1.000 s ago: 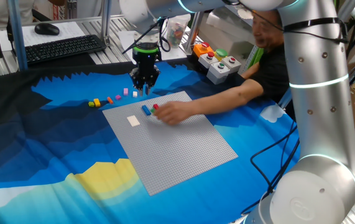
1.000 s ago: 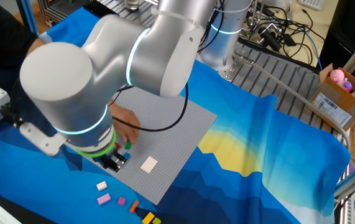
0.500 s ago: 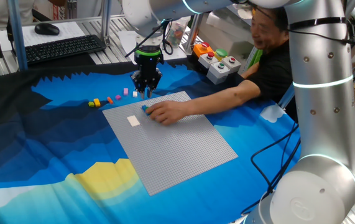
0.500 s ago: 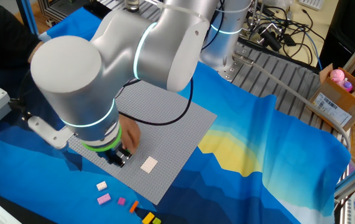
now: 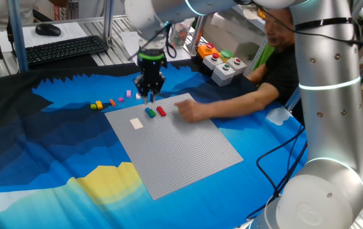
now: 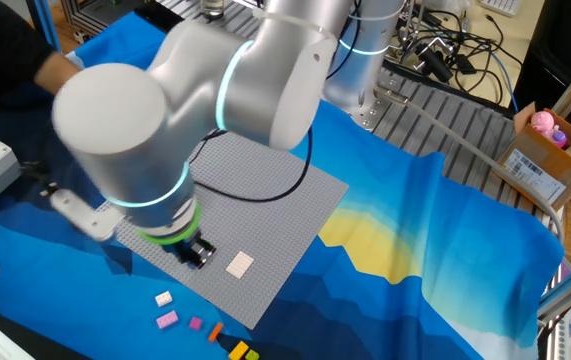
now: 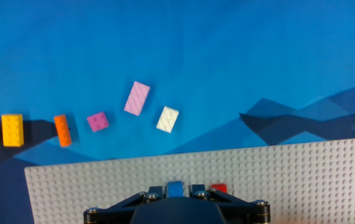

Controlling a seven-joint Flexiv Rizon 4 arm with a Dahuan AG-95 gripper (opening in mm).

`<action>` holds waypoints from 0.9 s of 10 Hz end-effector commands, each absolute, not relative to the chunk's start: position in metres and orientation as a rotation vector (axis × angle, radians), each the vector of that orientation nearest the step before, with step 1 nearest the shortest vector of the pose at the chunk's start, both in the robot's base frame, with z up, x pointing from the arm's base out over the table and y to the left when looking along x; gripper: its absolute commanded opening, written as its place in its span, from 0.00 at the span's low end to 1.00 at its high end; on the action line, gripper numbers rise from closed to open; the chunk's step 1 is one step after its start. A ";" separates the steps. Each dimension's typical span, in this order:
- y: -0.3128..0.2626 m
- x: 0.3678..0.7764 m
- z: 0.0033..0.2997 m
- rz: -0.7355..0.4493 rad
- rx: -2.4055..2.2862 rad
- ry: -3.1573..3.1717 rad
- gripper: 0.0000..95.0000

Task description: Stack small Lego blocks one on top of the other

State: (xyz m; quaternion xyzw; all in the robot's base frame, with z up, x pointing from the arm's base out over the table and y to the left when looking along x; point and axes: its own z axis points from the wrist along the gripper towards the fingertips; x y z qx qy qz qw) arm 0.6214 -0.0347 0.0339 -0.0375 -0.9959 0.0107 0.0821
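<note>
- Blue brick sits below the fingers, which hold nothing, pointing down over the grey baseplate near its edge.
- Red brick lies on the baseplate just beside the fingers.
- Beyond the fingertips, on the blue cloth: cream brick, two pink bricks, orange brick, yellow brick.
- Person's hand rests on the baseplate, apart from the fingers.
</note>
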 end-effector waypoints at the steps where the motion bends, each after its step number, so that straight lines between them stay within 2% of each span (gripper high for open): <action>1: -0.034 0.613 0.033 0.022 -0.110 -2.971 0.20; 7: -0.028 0.606 0.031 0.041 -0.081 -2.978 0.20; 8: -0.027 0.605 0.030 0.056 -0.062 -2.978 0.40; 9: -0.027 0.604 0.029 0.066 -0.047 -2.978 0.40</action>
